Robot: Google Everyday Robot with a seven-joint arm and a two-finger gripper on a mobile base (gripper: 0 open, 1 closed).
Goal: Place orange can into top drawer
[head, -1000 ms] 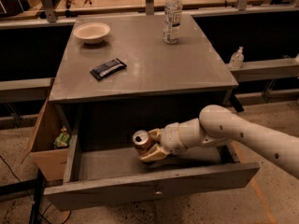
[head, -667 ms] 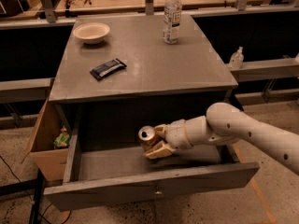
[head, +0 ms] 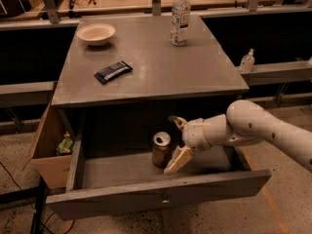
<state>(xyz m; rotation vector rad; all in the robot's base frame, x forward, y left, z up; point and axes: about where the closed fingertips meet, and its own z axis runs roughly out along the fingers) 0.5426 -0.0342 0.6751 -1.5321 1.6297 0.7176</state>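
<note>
The orange can [head: 161, 149] stands upright on the floor of the open top drawer [head: 122, 197], near its middle, silver top up. My gripper [head: 170, 144] reaches into the drawer from the right. Its fingers are spread apart on either side of the can's right part. The pale near finger [head: 178, 160] lies just right of the can, and the far finger [head: 178, 122] is behind it. The can appears to rest on the drawer floor, not lifted.
On the cabinet top [head: 195, 77] are a white bowl [head: 96, 33], a dark snack packet [head: 113, 71] and a clear water bottle [head: 180, 16]. A brown cardboard box [head: 48, 150] with a green item stands at the left. A small bottle [head: 247, 61] sits on the right ledge.
The gripper carried the can slightly rightward inside the drawer. The can now stands on the drawer floor and the fingers have spread away from it.
</note>
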